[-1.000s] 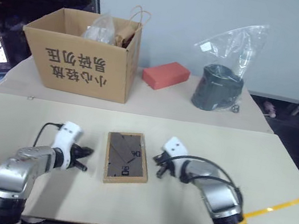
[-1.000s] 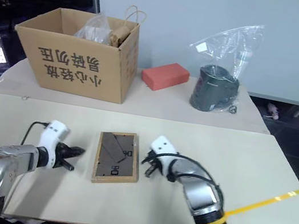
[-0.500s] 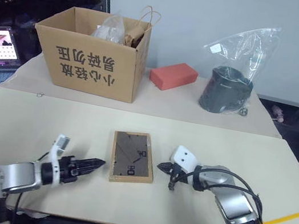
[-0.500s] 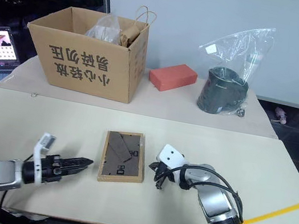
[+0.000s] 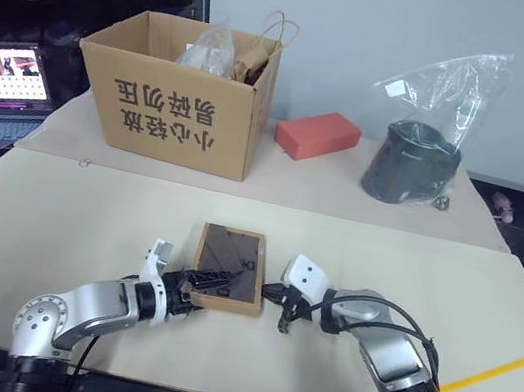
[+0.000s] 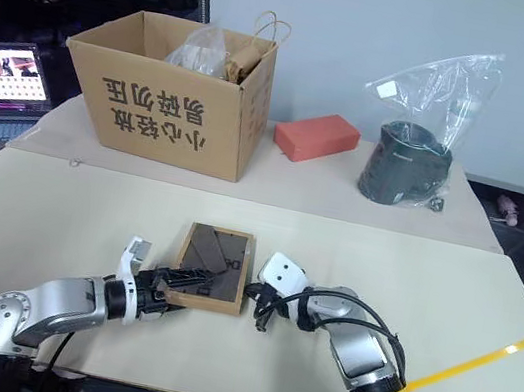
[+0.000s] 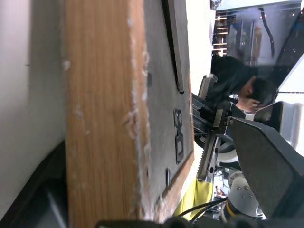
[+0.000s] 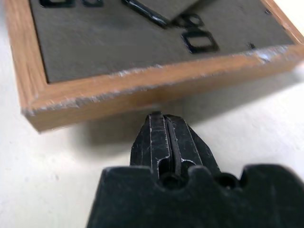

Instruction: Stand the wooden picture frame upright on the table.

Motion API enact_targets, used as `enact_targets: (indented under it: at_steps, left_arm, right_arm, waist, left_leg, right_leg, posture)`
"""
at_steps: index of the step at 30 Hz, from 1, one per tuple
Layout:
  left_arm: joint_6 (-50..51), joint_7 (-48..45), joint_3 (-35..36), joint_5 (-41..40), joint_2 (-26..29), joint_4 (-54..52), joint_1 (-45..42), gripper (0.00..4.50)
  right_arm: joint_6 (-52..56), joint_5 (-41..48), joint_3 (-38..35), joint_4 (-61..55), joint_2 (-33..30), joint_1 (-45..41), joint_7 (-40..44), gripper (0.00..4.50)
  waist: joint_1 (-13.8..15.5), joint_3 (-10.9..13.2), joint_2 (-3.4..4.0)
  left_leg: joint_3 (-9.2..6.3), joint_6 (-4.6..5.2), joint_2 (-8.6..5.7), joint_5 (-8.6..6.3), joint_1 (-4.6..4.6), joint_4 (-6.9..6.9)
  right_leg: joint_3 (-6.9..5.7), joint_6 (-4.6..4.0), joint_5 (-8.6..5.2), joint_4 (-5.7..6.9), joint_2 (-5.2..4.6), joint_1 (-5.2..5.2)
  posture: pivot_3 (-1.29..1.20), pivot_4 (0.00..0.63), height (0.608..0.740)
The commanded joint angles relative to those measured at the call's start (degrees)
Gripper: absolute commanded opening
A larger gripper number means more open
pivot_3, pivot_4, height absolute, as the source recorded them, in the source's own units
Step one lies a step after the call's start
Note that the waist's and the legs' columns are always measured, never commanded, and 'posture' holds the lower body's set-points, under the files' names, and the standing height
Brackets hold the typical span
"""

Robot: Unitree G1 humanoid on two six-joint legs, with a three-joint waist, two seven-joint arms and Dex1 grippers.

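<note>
The wooden picture frame lies flat on the table, dark back panel and folded stand facing up. My left gripper is open at the frame's near left corner, one finger reaching over the back panel. The left wrist view looks along the frame's light-wood edge from very close. My right gripper is shut, holds nothing, and rests low on the table by the frame's right edge. In the right wrist view its closed fingertips sit just short of the wooden side.
On the far table stand a cardboard box with bags inside, a red block and a black object in a clear plastic bag. A lit laptop sits far left. A yellow strip crosses the right edge.
My left gripper has opened, rolled and moved right from the bare table to the frame's near left corner. The right gripper edged closer to the frame's side. The camera view has shifted.
</note>
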Motion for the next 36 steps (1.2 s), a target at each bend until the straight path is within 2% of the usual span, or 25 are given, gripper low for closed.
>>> enact_targets:
  at_steps: [1,7,11,17,18,19,21,23,25,26,30,36]
  left_arm:
    - [-1.35,-2.74,3.07,-0.01,4.06,0.65,1.07,3.35]
    - [-2.24,-6.33,3.11,-0.01,3.45,0.62,-1.43,1.21]
    - [-0.94,-11.14,4.40,-0.01,2.15,-0.22,-2.58,1.07]
    - [2.49,-19.89,4.47,-0.01,3.97,-1.01,-4.23,1.07]
    - [2.89,-21.35,4.73,-0.01,4.45,-0.97,-4.68,1.07]
    - [3.56,-23.21,4.91,-0.01,5.41,-0.70,-5.47,1.07]
    - [4.43,-25.49,4.72,-0.01,6.92,-0.17,-6.62,1.07]
    - [4.85,-27.15,4.09,-0.01,8.07,0.23,-7.47,1.07]
    - [4.97,-28.17,3.30,-0.01,8.99,0.60,-8.15,1.07]
    - [4.97,-28.46,3.02,-0.01,9.31,0.80,-8.37,1.07]
    - [4.23,-27.98,2.84,-0.01,9.69,1.83,-9.02,1.07]
    - [4.03,-27.96,1.88,-0.01,9.76,1.74,-9.12,1.07]
  right_arm:
    - [-0.23,-0.19,-1.79,-0.65,-0.85,0.42,-0.94,0.00]
    - [-0.57,-0.09,-2.95,0.08,-2.15,-0.11,-1.19,0.00]
    - [0.32,3.34,-8.06,-0.41,-5.33,-1.04,0.29,0.00]
    - [6.31,13.53,-17.68,-2.50,-7.97,-3.27,4.13,0.00]
    - [9.77,17.38,-20.01,-3.36,-7.76,-3.99,4.90,0.00]
    - [18.64,25.44,-24.64,-3.63,-7.87,-5.50,6.14,0.00]
    - [30.81,35.84,-30.17,-3.30,-8.45,-7.31,7.60,0.00]
    - [37.30,40.59,-32.18,-2.77,-9.27,-7.98,7.57,0.00]
    - [39.14,42.69,-33.54,-2.24,-9.24,-8.24,6.40,0.59]
    - [39.41,43.31,-34.12,-2.02,-9.04,-8.40,5.70,0.74]
    - [33.04,39.73,-32.28,-5.35,-11.12,-7.88,4.83,2.16]
    - [40.38,48.56,-34.99,-9.30,-12.48,-10.71,3.93,4.13]
  waist:
    - [-0.12,0.00,0.00]
    - [0.51,0.00,-0.01]
    - [0.56,0.02,0.00]
    - [0.22,0.03,0.00]
    - [0.12,0.03,0.00]
    - [0.12,0.03,0.00]
    - [0.12,0.10,0.02]
    - [0.21,0.12,0.03]
    - [0.23,0.12,0.02]
    - [0.22,0.12,0.02]
    - [0.17,0.12,0.03]
    - [0.10,0.16,0.08]
  left_leg:
    - [0.00,-0.01,0.00,0.01,0.01,-0.01]
    - [0.00,-0.07,0.00,0.03,-0.10,0.04]
    - [0.01,-0.07,0.00,0.03,-0.19,0.03]
    - [0.00,-0.06,0.00,0.02,-0.29,-0.13]
    - [0.00,-0.06,0.00,0.02,-0.29,-0.16]
    - [0.01,-0.06,0.00,0.03,-0.29,-0.18]
    - [0.00,-0.06,0.00,0.03,-0.30,-0.20]
    - [0.00,-0.06,0.00,0.03,-0.37,-0.16]
    - [0.00,-0.04,0.00,0.02,-0.35,-0.16]
    - [0.00,-0.03,0.00,0.01,-0.35,-0.18]
    - [0.00,-0.03,0.00,0.02,-0.50,-0.18]
    - [0.00,-0.03,0.00,0.02,-0.61,-0.23]
  right_leg:
    - [0.00,0.04,-0.03,0.00,0.01,-0.02]
    - [-0.01,0.21,-0.11,-0.13,0.00,-0.01]
    - [0.00,0.22,-0.09,-0.21,0.00,-0.04]
    - [-0.02,0.08,0.02,-0.46,0.00,-0.07]
    - [-0.02,0.08,0.01,-0.46,0.00,-0.07]
    - [-0.02,0.08,0.01,-0.47,0.00,-0.08]
    - [-0.02,0.07,0.02,-0.47,0.00,-0.09]
    - [-0.03,-0.11,0.13,-0.47,-0.01,-0.10]
    - [-0.04,-0.11,0.13,-0.53,-0.01,-0.06]
    - [-0.04,-0.10,0.13,-0.56,-0.02,-0.07]
    - [-0.03,0.09,0.02,-0.55,-0.02,-0.25]
    - [-0.02,0.06,0.04,-0.53,-0.02,-0.39]
  posture:
    - [0.00,0.150,0.740]
    - [0.00,0.150,0.740]
    - [0.00,0.150,0.740]
    - [0.00,0.150,0.740]
    - [0.00,0.150,0.740]
    - [0.00,0.150,0.740]
    - [0.00,0.150,0.740]
    - [0.00,0.150,0.740]
    - [0.00,0.150,0.740]
    - [0.00,0.150,0.740]
    - [0.00,0.150,0.740]
    - [0.00,0.150,0.740]
